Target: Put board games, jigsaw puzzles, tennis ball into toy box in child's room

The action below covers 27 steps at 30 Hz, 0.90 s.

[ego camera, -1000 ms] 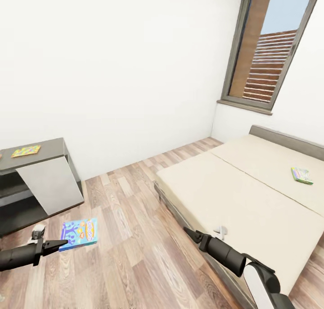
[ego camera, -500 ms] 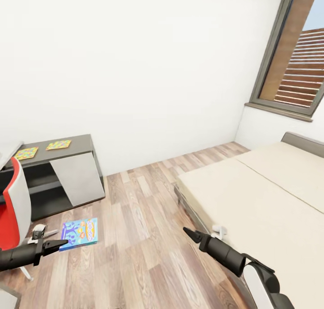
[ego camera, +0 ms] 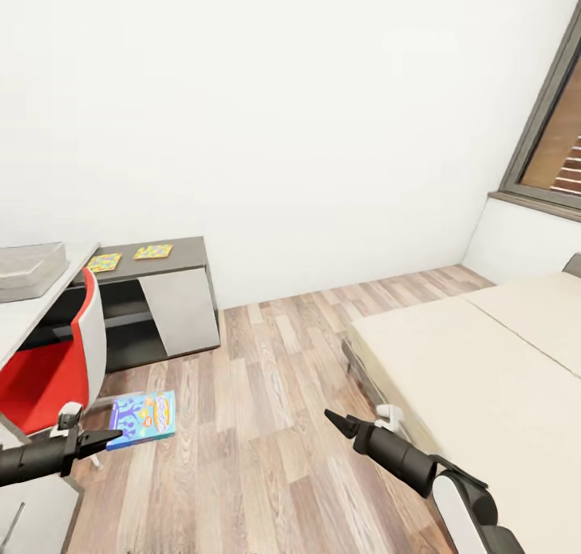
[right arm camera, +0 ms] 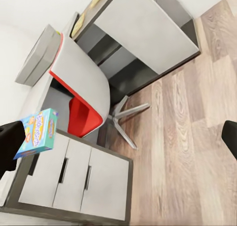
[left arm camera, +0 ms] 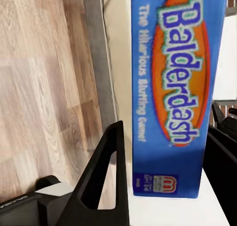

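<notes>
**A:** So where's the stuff right now?

**Me:** I've got the blue board game [ego camera: 143, 418] pinched in my left fingers [ego camera: 113, 435], held out flat above the wood floor [ego camera: 266, 425]. My left wrist cam looks right along the box, "Balderdash" in big letters, with one dark finger [left arm camera: 106, 171] beside the box edge.

**A:** And the right hand?

**Me:** My right fingers [ego camera: 329, 417] are carrying nothing and are spread wide open, as my right wrist cam shows, hanging over the floor just beside the bed [ego camera: 484, 376]. The mattress part I can see is plain beige.

**A:** Puzzles? Toy box?

**Me:** Both jigsaw puzzles [ego camera: 127, 256] are lying flat, side by side, on the lower dark section of the bench [ego camera: 187, 251], against the white wall. The toy box [ego camera: 28, 267], a pale grey tray, sits on the lighter bench top at the far left. A red and grey chair [ego camera: 60, 360] stands in front of that bench, between me and the tray. There's a corner of a dark-framed window [ego camera: 549, 142] off to the right.
</notes>
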{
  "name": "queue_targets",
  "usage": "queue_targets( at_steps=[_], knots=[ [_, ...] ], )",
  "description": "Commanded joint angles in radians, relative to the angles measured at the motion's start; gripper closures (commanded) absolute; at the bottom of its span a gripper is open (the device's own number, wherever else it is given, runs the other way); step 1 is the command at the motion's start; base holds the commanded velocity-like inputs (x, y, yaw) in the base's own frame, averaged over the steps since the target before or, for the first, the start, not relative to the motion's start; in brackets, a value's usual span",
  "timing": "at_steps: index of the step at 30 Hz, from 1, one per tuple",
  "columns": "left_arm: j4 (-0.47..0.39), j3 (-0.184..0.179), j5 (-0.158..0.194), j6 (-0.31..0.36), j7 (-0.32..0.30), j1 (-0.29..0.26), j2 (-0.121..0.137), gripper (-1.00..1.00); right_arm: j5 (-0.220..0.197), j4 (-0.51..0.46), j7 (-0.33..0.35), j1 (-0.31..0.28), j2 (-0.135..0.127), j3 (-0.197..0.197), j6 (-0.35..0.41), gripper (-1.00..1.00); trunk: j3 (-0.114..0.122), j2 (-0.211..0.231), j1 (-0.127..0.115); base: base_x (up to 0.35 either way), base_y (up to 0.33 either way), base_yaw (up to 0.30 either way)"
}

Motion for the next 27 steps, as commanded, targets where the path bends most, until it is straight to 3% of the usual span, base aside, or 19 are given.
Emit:
queue_targets(
  at_steps=[1, 27],
  knots=[
    [0.0, 0.002, 0.0, 0.011, -0.004, -0.001, 0.0, 1.0, -0.008, 0.0, -0.002, 0.0, 0.0, 0.0, 0.007, -1.0, 0.002, 0.006, -0.004, 0.0, 0.0, 0.289],
    [0.0, -0.001, -0.002, 0.011, 0.014, -0.001, -0.02, 1.0, 0.008, 0.001, -0.002, 0.0, 0.0, 0.0, 0.007, -1.0, 0.084, 0.188, -0.103, 0.0, 0.0, 0.289]
  ],
)
